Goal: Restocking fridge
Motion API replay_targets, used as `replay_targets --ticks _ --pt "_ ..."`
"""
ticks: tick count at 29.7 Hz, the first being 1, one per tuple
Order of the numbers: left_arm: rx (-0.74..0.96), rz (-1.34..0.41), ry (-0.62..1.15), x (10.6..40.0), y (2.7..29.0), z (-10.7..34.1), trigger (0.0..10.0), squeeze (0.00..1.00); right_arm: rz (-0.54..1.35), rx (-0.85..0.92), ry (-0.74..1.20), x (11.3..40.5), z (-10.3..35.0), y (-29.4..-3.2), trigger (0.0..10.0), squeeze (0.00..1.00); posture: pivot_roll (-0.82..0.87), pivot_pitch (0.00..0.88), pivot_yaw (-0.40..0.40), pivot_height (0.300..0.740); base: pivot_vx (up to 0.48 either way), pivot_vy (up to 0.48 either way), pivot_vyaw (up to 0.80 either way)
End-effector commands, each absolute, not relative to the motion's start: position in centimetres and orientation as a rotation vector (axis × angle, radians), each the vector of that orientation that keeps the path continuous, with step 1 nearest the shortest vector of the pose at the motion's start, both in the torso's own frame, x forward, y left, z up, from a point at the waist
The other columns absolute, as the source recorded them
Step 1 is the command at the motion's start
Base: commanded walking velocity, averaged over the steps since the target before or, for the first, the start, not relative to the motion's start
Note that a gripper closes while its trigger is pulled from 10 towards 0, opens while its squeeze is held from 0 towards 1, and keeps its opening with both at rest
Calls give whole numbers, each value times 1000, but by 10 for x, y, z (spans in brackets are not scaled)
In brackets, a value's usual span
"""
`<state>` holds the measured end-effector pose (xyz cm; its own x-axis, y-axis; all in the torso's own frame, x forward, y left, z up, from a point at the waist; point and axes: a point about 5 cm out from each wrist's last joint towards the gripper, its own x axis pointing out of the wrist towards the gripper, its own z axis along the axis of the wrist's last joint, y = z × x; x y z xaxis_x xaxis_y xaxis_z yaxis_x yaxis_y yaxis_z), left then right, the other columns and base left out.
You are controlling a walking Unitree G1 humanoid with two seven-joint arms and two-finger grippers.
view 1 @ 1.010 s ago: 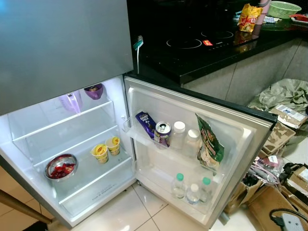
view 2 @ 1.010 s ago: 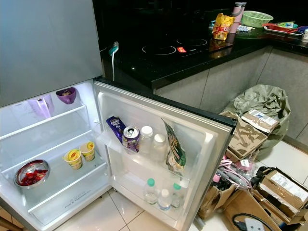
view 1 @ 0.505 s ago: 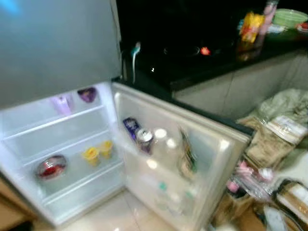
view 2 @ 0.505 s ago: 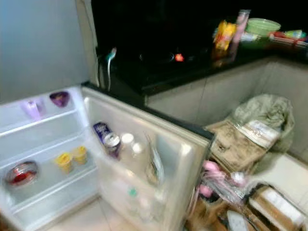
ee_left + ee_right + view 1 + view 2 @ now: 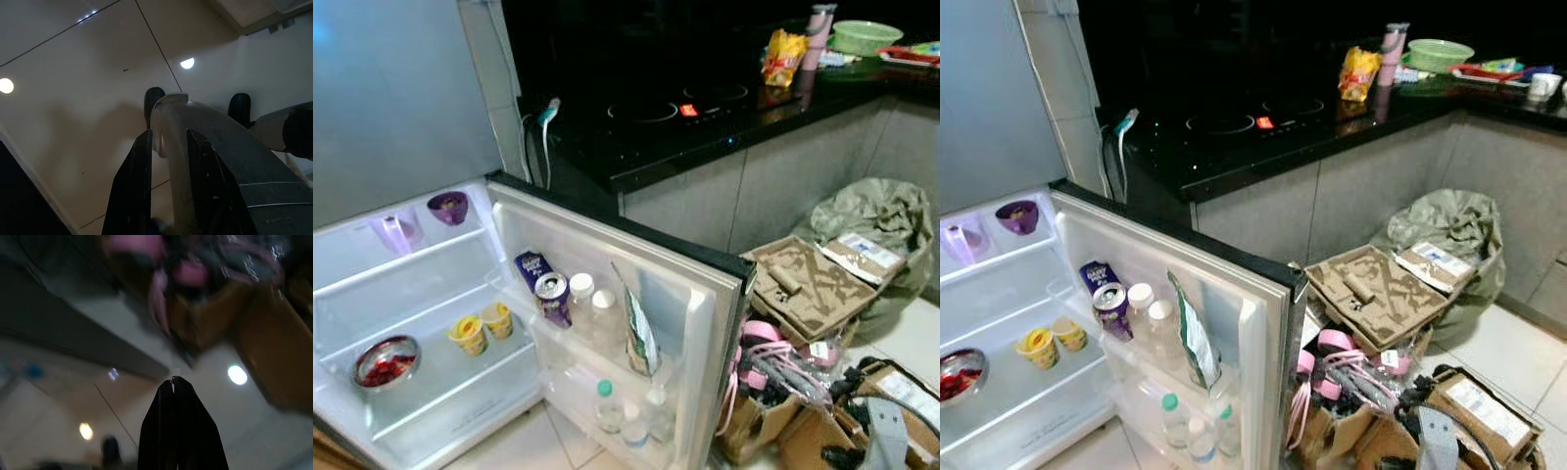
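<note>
Fridge (image 5: 372,411) stands open before us, at our lower left, its door (image 5: 705,294) swung wide toward our right so the inner racks face us. On the upper door rack we count one purple carton (image 5: 530,268), one purple can (image 5: 551,297) standing upright with its long axis vertical and its top toward us, two white-capped bottles (image 5: 592,313) upright beside it, and one snack bag (image 5: 640,336) standing on edge, its long axis vertical. The lower door rack holds three upright water bottles (image 5: 607,405), at least one with a green cap.

Inside the compartment we count two yellow cups (image 5: 481,328) side by side on the lowest shelf, one metal bowl (image 5: 384,360) of red food to their left, and, on the top shelf, one lilac jug (image 5: 395,231) and one purple bowl (image 5: 448,207).

To the right of the door, cardboard boxes (image 5: 803,284) and pink cords (image 5: 769,357) lie on the tiled floor. A black counter (image 5: 705,127) behind carries a yellow snack pack (image 5: 781,57) and a green basket (image 5: 867,35).

Our left gripper (image 5: 166,147) hangs above the floor, fingers parted a little above a pale curved object we cannot identify. Our right gripper (image 5: 173,382) has its fingertips pressed together, holding nothing.
</note>
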<state>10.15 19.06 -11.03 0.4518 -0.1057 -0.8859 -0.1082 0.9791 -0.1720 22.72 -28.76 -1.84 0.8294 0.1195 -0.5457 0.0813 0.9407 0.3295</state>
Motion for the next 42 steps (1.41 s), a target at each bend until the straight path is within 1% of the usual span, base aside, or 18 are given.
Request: replay_targets --ticks 1,3,5,8,10,12,15,20,27,29,33,35,37,38,39,40,41,42 --pt "-212 -9 1164 88 188 -114 10000 0 21 445 437 246 1 -291 10000 0 -105 6 11 740 0 0 0" --pt "-210 -12 1164 88 188 -114 10000 0 37 577 288 261 21 -297 10000 0 -105 6 11 740 0 0 0" --pt "-210 -13 1161 89 189 -114 10000 0 96 620 206 272 37 -298 10000 0 -109 22 15 740 0 0 0" --pt "-209 -11 1162 89 190 -114 10000 0 253 593 192 280 47 -287 10000 0 -112 41 16 740 0 0 0" --pt "-209 -7 1164 89 190 -114 10000 0 379 583 213 280 47 -277 10000 0 -111 28 14 740 0 0 0" --pt "-212 -3 1166 88 190 -114 10000 0 507 578 245 277 43 -264 10000 0 -111 30 16 740 0 0 0" --pt "-212 -5 1167 88 190 -114 10000 0 563 584 253 275 42 -258 10000 0 -111 30 16 740 0 0 0" --pt "-210 -9 1163 89 189 -114 10000 0 941 597 264 261 47 -227 10000 0 -111 26 16 740 0 0 0" --pt "-207 -9 1161 90 190 -114 10000 0 1088 631 299 250 47 -218 10000 0 -114 28 15 740 0 0 0" --pt "-208 -9 1162 90 189 -114 10000 0 1173 642 331 241 47 -213 10000 0 -115 28 13 740 0 0 0" --pt "-209 -10 1166 89 189 -114 10000 0 1253 651 375 230 46 -206 10000 0 -116 26 11 740 0 0 0" --pt "-210 -11 1167 88 188 -114 10000 0 1219 645 394 230 41 -205 10000 0 -116 26 9 740 0 0 0" --pt "-214 -10 1168 88 187 -115 10000 0 895 532 438 245 21 -219 10000 0 -113 35 8 740 0 0 0" --pt "-214 -10 1168 88 187 -115 10000 0 895 532 438 245 21 -219 10000 0 -113 35 8 740 0 0 0" --pt "-215 -9 1168 87 186 -115 10000 0 784 497 447 249 16 -224 10000 0 -112 31 6 740 0 0 0" --pt "-215 -9 1168 87 186 -115 10000 0 784 497 447 249 16 -224 10000 0 -112 31 6 740 0 0 0" --pt "-218 -9 1167 87 185 -115 10000 0 514 492 541 241 -1 -248 10000 0 -111 35 3 740 0 0 0" --pt "-218 -9 1167 87 185 -115 10000 0 514 492 541 241 -1 -248 10000 0 -111 35 3 740 0 0 0"
